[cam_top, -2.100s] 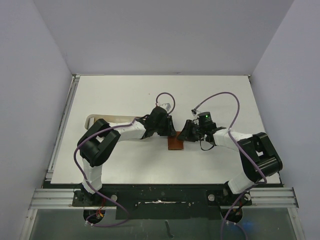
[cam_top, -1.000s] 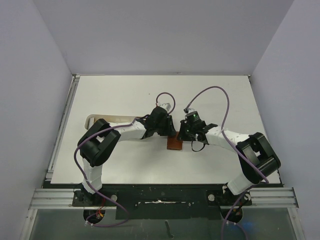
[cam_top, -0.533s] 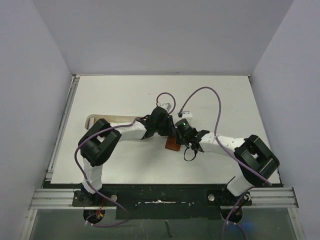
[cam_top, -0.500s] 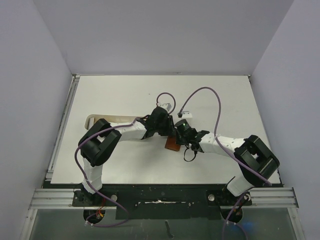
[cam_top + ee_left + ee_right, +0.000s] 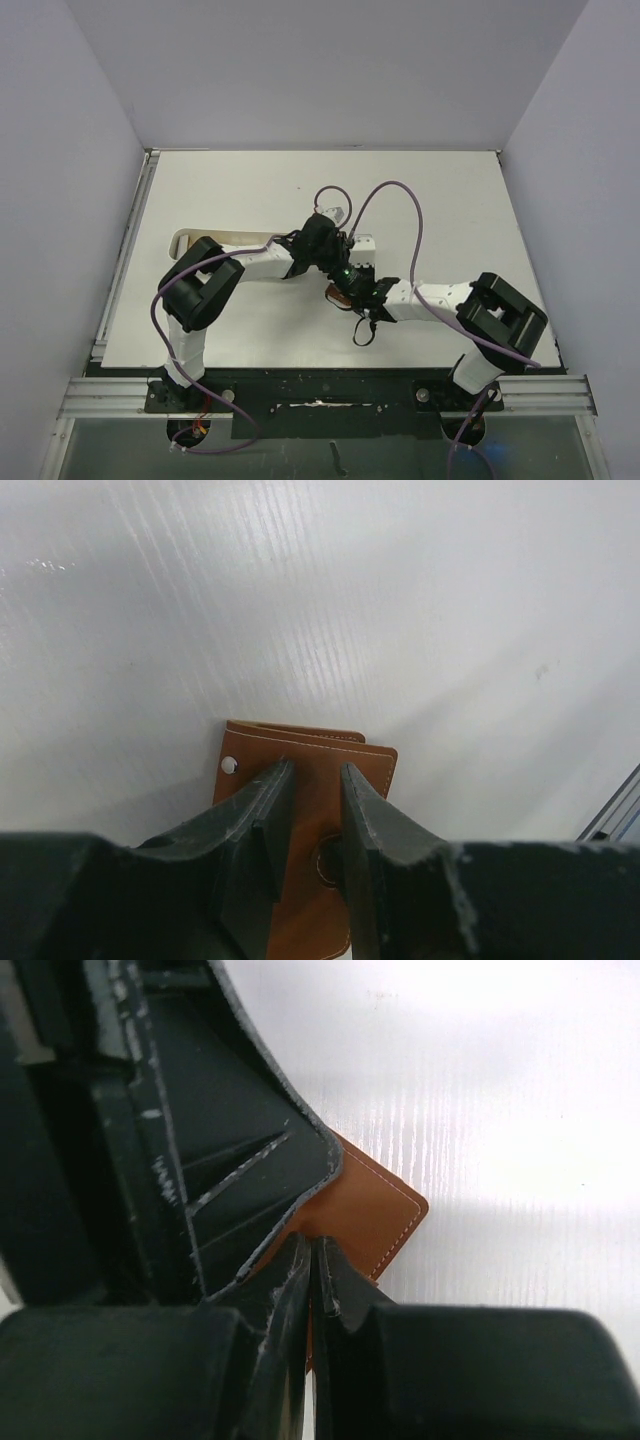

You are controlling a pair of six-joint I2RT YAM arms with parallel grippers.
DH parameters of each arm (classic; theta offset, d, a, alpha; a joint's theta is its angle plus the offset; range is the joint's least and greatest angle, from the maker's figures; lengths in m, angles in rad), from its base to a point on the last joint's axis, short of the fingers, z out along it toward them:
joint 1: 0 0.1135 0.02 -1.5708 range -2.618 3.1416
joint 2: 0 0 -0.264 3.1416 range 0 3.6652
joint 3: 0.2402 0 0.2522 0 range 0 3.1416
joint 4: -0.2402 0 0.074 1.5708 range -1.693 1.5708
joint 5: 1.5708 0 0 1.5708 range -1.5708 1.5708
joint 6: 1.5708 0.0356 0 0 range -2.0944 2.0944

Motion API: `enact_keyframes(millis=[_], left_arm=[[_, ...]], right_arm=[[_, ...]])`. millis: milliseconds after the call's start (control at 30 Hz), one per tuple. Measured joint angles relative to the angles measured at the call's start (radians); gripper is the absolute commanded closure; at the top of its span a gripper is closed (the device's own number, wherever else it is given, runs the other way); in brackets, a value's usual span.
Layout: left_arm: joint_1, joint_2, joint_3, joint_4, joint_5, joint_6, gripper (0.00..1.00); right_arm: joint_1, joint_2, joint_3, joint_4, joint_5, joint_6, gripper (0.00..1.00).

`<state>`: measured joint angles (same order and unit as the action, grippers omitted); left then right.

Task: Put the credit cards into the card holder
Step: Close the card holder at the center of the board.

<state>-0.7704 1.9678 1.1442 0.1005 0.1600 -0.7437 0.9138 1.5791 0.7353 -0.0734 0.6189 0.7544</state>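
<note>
The card holder (image 5: 334, 294) is a reddish-brown leather wallet lying flat at mid-table, mostly covered by both grippers. In the left wrist view the card holder (image 5: 322, 768) has my left gripper (image 5: 313, 772) pressing down on it, jaws a narrow gap apart with nothing between them. My right gripper (image 5: 314, 1248) is shut to a thin slit at the card holder's (image 5: 375, 1210) near edge, right beside the left gripper's finger (image 5: 235, 1170). A brown strip shows in the slit; I cannot tell whether it pinches anything. No credit card is visible in any view.
A long white oblong tray (image 5: 196, 240) lies on the left of the table, partly under the left arm. Purple cables loop above both wrists (image 5: 395, 200). Grey walls bound the white table (image 5: 440, 200) on three sides.
My right gripper has turned nearly in place on the wallet, against the left gripper. The left gripper has stayed in place, but the wallet has turned clockwise.
</note>
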Motion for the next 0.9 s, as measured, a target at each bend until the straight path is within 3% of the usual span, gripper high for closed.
enact_keyframes(millis=[667, 900], left_arm=[[0.001, 0.022, 0.006, 0.026, 0.055, -0.007, 0.74], [0.002, 0.022, 0.006, 0.03, 0.055, 0.004, 0.72]], right_arm=[[0.215, 0.182, 0.089, -0.133, 0.443, 0.192, 0.98], [0.239, 0.182, 0.091, -0.186, 0.487, 0.269, 0.92]])
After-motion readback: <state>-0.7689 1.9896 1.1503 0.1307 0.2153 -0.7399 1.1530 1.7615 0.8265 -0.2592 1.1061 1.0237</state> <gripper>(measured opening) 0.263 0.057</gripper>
